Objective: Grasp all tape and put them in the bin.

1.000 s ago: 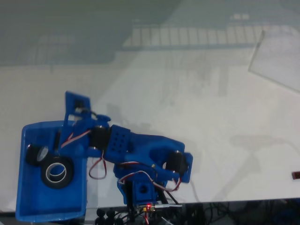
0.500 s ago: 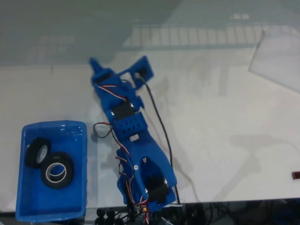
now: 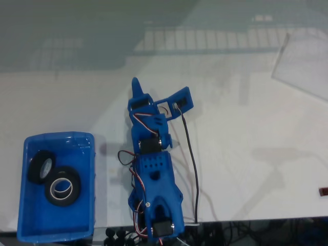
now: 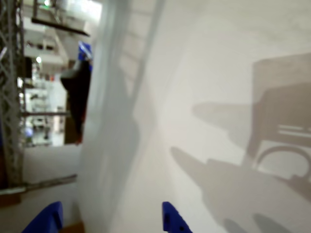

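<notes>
The gripper is seen in the fixed view above the white counter, and its two blue fingers are spread wide apart with nothing held between them. One finger is a thin point and the flat blue piece tipped out to the right is the wrist camera's mount. In the wrist view, two blue finger tips are seen at the bottom edge, well apart, with bare counter between them and grey shadows cast on the counter.

The blue arm is stretched up the middle of the fixed view from the bottom edge. A black wire is hung along its right side, and red and white wires are looped near its joints.

The bin is set to the left of the arm, well apart from the gripper, near the bottom left corner. Two black tape rolls are seen inside it. One roll is laid flat, so its pale inner ring is shown. The other roll is tipped up just beside it, near the bin's left wall, and the two look to be touching.

No writing can be read on the bin or the tape.
</notes>
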`<action>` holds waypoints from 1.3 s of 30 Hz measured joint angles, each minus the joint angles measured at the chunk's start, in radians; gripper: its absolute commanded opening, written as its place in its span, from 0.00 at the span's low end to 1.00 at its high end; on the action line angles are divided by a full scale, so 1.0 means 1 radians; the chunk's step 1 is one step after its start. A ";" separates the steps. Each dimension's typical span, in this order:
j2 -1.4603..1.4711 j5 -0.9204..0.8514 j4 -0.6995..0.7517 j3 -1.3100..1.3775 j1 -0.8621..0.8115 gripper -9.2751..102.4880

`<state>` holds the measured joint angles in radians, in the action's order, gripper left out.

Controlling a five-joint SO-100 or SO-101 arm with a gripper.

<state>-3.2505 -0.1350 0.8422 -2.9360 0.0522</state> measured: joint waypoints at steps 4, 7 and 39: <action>-0.057 -0.026 0.037 -0.055 -0.031 0.32; -0.060 -0.040 0.058 -0.077 -0.048 0.31; -0.060 -0.018 0.061 -0.112 -0.078 0.08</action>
<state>-3.3103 -0.1534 0.9035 -3.0480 -0.0261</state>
